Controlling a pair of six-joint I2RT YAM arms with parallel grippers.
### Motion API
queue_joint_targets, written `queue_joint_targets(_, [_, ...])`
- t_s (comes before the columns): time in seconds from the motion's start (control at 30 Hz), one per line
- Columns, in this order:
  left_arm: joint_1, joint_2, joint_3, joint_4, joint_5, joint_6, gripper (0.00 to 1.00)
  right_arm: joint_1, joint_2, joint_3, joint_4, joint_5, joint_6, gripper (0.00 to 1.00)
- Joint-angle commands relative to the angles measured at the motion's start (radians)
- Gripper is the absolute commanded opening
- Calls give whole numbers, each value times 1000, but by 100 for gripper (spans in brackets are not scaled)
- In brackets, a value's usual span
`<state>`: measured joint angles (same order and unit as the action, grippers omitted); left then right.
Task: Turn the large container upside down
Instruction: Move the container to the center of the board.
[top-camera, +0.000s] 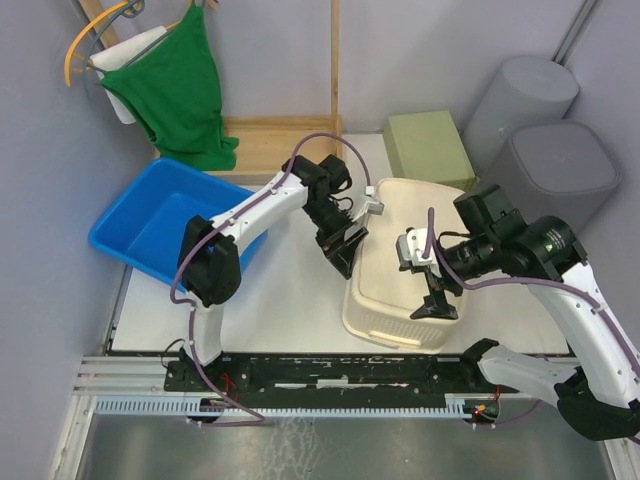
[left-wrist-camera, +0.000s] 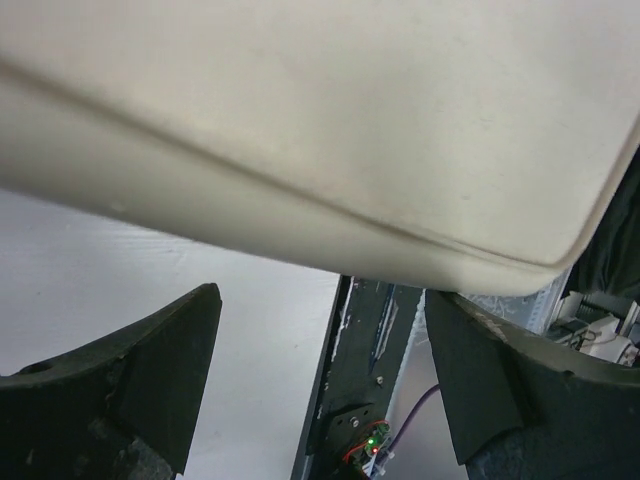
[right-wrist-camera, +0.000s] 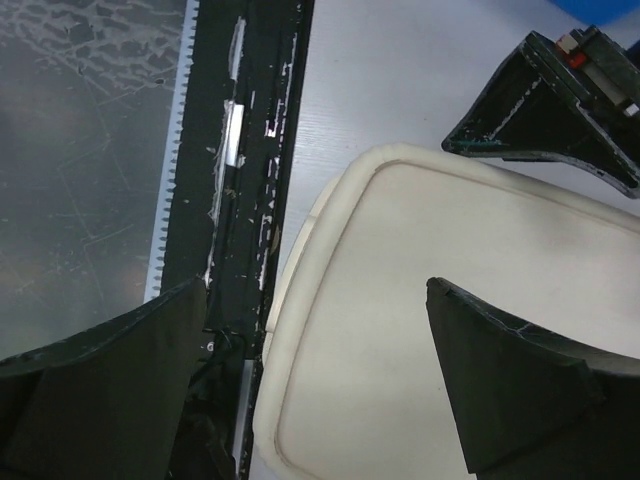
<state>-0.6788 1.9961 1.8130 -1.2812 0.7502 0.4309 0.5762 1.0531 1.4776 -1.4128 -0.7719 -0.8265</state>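
The large cream container lies on the white table with a flat, groove-edged face up. It fills the top of the left wrist view. In the right wrist view its rounded near corner shows. My left gripper is open and empty beside the container's left wall, just under its edge in its own view. It also shows in the right wrist view. My right gripper is open and empty, hovering over the container's near end.
A blue bin sits at the table's left edge. A green block and two grey bins stand at the back right. A green cloth hangs on a wooden stand. A black rail runs along the near edge.
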Motion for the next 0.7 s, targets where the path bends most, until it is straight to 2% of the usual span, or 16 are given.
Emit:
queue_joint_targets(0.0, [-55, 45, 107, -96, 125, 82, 89, 2, 3, 59, -122, -111, -117, 100])
queue_joint_targets(0.17, [-92, 138, 263, -138, 127, 84, 89, 1, 20, 87, -170, -161, -151, 100])
queue_joint_targets(0.4, [-119, 244, 427, -159, 127, 58, 90, -8, 12, 77, -64, -163, -19, 100])
queue_joint_targets(0.67, [-179, 347, 574, -166, 128, 34, 91, -20, 44, 96, -83, -205, -61, 100])
